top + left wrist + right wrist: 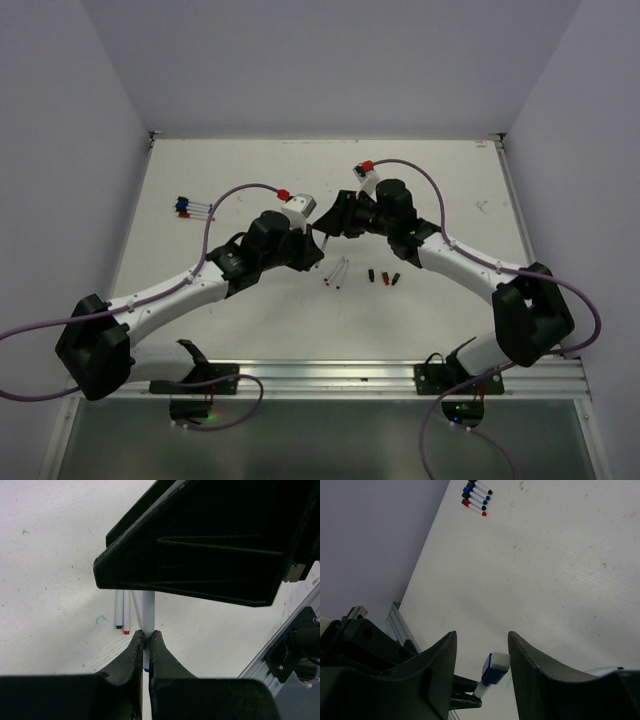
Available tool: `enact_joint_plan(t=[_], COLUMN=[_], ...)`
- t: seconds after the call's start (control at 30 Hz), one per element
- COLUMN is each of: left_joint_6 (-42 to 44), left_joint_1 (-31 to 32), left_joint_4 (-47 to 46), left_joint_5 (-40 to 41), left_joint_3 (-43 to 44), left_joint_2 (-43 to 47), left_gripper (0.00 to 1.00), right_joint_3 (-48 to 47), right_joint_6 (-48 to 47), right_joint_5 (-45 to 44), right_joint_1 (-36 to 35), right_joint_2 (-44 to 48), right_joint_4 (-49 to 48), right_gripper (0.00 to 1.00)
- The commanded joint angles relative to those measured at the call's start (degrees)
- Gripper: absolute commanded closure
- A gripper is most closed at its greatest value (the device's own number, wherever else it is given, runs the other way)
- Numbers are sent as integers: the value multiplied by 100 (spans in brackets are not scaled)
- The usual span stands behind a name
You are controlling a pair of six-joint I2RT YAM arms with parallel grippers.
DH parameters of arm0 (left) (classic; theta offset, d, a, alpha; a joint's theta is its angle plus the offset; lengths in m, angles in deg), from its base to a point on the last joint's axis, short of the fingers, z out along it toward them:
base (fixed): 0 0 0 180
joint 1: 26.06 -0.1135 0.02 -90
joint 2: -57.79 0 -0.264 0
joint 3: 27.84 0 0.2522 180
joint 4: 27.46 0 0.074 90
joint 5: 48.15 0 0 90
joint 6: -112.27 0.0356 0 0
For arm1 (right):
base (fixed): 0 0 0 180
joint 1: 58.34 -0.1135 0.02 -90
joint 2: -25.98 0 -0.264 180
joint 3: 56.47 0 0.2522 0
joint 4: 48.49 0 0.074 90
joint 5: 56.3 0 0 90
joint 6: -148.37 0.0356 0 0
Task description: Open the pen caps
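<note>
1. One white table (250, 170) carries everything listed below.
2. Two grippers meet over the table's middle, tip to tip.
   - The left gripper (145, 636) is pressed together on the white barrel of one held pen (148, 607).
   - The right gripper (482, 641) is spread, with one finger on each side of that pen's end and a gap on both sides.
3. Four capped pens (477, 497) lie in a tight row. They are well apart from both grippers, far out on the left gripper's outer side.
4. Three uncapped pens (336, 272) lie close together on the table, just past the left gripper's fingertips. Two have black tips and one a red tip.
5. Three loose caps (383, 277) lie in a short row beside those three pens, on the right gripper's side. The middle cap is red.
6. One blue cap (496, 666) sits on the held pen, between the right gripper's fingers and touching neither.
</note>
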Motion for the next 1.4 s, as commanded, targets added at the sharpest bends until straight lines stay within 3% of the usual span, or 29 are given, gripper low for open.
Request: enact_joint_plan(t=[0.0, 0.3, 0.33, 0.47, 0.5, 0.53, 0.57, 0.6, 0.67, 0.77, 0.93, 1.03, 1.13, 1.17, 1.2, 1.27, 1.37], left_joint_6=[-45, 17, 25, 8, -1, -27, -36, -45, -10, 8, -27, -36, 8, 34, 52, 122, -9], left_joint_1=[60, 68, 68, 68, 68, 68, 68, 68, 68, 68, 68, 68, 68, 68, 68, 33, -194], left_joint_4=[-126, -99, -82, -73, -55, 40, 102, 112, -2, -37, -265, -380, -459, -468, -695, -819, -1740], left_joint_5=[133, 176, 194, 229, 264, 325, 396, 431, 590, 520, 511, 326, 133, 20, -295, -700, -2324], left_joint_3=[237, 386, 395, 439, 439, 439, 404, 343, 168, 132, 61, 96, 167, 167, 184, 167, -130], left_joint_2=[0, 0, 0, 0, 0, 0, 35, 79, 185, 150, 79, -52, -131, -158, -175, -106, 219], left_gripper=[100, 100, 100, 100, 92, 78, 51, 35, 23, 23, 27, 38, 63, 87, 99, 100, 100], right_joint_3=[12, 56, 65, 56, 65, 73, 74, 82, 109, 170, 258, 319, 320, 328, 337, 363, 608], right_joint_6=[-16, 46, 54, 46, 46, 54, 63, 63, 133, 353, 783, 994, 1082, 1109, 1109, 1092, 750], right_joint_5=[-44, -105, -131, -298, -359, -403, -430, -422, -378, -202, -61, 9, 44, 62, 149, 202, 527], right_joint_1=[-54, -107, -124, -115, -115, -115, -115, -115, -115, -115, -115, -115, -115, -115, -115, -107, -19], right_joint_2=[-48, -207, -207, -154, -110, -84, -40, 30, 109, 180, 347, 435, 558, 610, 611, 646, 681], right_joint_4=[-271, -288, -288, -201, -192, -166, -139, -113, -121, -297, -596, -780, -824, -824, -894, -956, -1543], right_gripper=[55, 87, 98, 100, 100, 100, 100, 100, 100, 100, 100, 100, 100, 100, 100, 100, 100])
